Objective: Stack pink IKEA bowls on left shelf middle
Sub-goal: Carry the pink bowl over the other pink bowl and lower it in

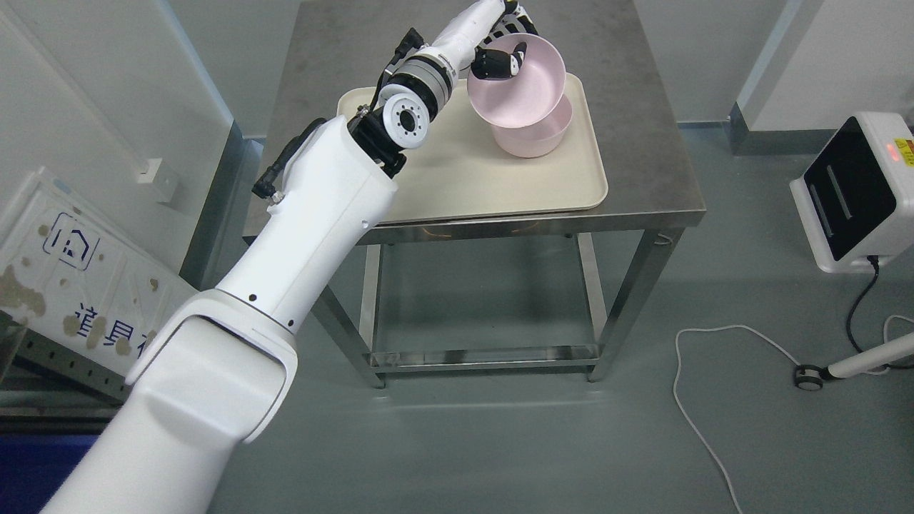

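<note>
My left arm reaches from the lower left across the steel table to its far side. The left hand (505, 51) is shut on the rim of a pink bowl (525, 89), thumb inside, other fingers behind the wall. That bowl is lifted and tilted toward me, its mouth showing. Directly under it a second pink bowl (537, 137) sits upright on the cream tray (500, 185); the held bowl's lower edge overlaps its rim, and whether they touch is unclear. No shelf shows.
The tray lies on a steel table (643, 121) with an open frame below. A white device (853, 193) with a cable stands on the floor at right. A white panel (64, 271) leans at the left wall.
</note>
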